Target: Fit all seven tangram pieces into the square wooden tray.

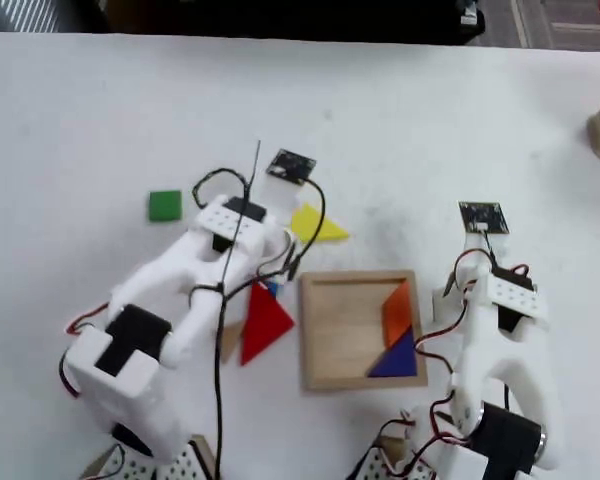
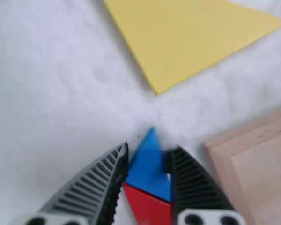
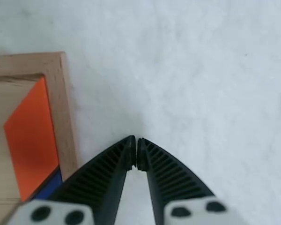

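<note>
My left pincer (image 2: 149, 154) was closed around a light blue piece (image 2: 147, 164), one ribbed finger pressed to each side of it and its pointed tip poking out just past my fingertips. Seen from above, that light blue piece (image 1: 271, 289) lay on the white table (image 1: 410, 130) just off the left edge of the square wooden tray (image 1: 310, 330), near its upper corner. A red triangle (image 2: 147, 208) touched the light blue piece on the side nearer my wrist, and from above the red triangle (image 1: 264, 322) lay beside the tray's left edge. A yellow triangle (image 2: 187, 37) lay flat on the table ahead of my left pincer, apart from it, above the tray's upper left corner (image 2: 253, 164). A green square (image 1: 164, 205) sat well apart, off to the far left. My right pincer (image 3: 136, 152) was together, its tips meeting and holding nothing, over bare table just outside the tray's right rim (image 3: 68, 117). Inside the tray, an orange piece (image 1: 397, 312) lay against the right wall, and a dark blue triangle (image 1: 400, 357) lay touching it in the lower right corner. The rest of the tray floor was bare wood.
</note>
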You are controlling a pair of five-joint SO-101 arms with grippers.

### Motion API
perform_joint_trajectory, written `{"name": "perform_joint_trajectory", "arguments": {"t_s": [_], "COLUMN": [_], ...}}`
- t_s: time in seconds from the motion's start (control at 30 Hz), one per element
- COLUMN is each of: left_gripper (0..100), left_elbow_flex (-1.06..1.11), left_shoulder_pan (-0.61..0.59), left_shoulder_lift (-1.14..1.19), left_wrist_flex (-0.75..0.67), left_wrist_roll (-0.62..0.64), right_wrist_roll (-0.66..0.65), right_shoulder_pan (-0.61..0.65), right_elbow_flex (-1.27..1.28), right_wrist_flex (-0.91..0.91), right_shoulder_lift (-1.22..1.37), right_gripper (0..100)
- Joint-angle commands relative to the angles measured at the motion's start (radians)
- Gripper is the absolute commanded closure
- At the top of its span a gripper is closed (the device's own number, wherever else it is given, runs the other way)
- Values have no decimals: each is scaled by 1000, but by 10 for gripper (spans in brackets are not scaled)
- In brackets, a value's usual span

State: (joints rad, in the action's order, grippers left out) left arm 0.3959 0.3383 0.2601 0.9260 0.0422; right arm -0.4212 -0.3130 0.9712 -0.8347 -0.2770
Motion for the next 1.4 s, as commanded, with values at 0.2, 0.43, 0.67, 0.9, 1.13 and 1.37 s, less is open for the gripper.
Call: {"name": "perform_joint_trajectory", "arguments": {"t_s": [0.2, 0.43, 0.67, 0.9, 1.13, 1.37], "left_gripper": [946, 898, 666, 657, 713, 836], "left_elbow_flex": [-25, -26, 43, 149, 172, 170], "left_shoulder_pan": [1, -21, -30, -25, -35, -35], "left_shoulder_lift": [12, 2, -107, -156, -148, -148], "left_wrist_flex": [-17, -9, 123, 26, 25, -18], "left_wrist_roll": [11, 12, 18, 20, 92, 89], "right_wrist_roll": [-11, -11, -11, -11, -11, -11], "right_shoulder_pan": [-10, -10, -10, -8, -7, -4], "right_elbow_flex": [-2, -2, -2, -2, -2, -2], "right_wrist_flex": [15, 15, 15, 16, 16, 16], "right_shoulder_lift": [-38, -38, -39, -39, -38, -36], "right_gripper": [981, 981, 981, 981, 981, 981]}}
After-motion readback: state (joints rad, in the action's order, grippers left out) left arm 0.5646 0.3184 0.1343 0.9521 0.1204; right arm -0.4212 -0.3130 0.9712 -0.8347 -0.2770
